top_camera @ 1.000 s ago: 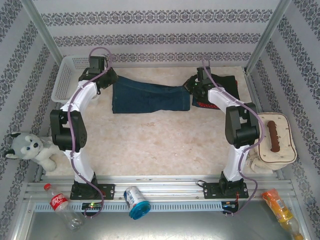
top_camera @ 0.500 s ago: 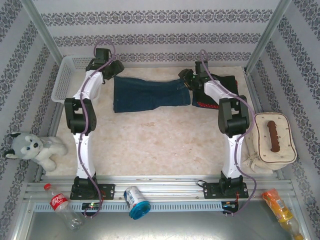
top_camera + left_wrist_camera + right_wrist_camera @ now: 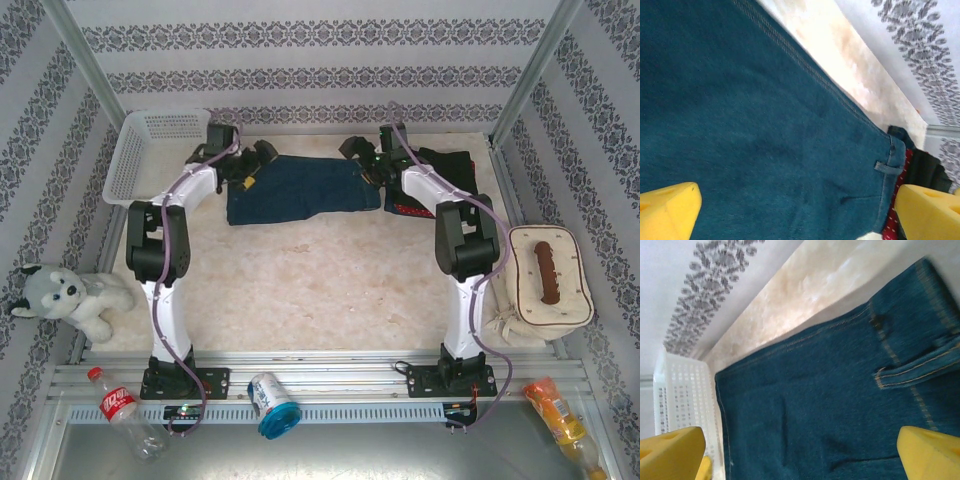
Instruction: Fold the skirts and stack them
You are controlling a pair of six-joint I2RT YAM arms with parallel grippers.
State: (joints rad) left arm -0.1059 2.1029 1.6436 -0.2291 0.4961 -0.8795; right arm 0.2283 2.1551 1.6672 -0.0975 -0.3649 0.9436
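Jaws over a denim skirt
We see the left jaws and right jaws spread apart, empty, with the skirt beneath them on the counter.

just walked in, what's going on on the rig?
Both arms are reaching to the far side of the table, over a denim skirt that lies folded in half. The left gripper is open above the skirt's left end. The right gripper is open above the right end, near the waistband. Neither holds any cloth. A black skirt and a red polka-dot skirt lie piled just to the right.
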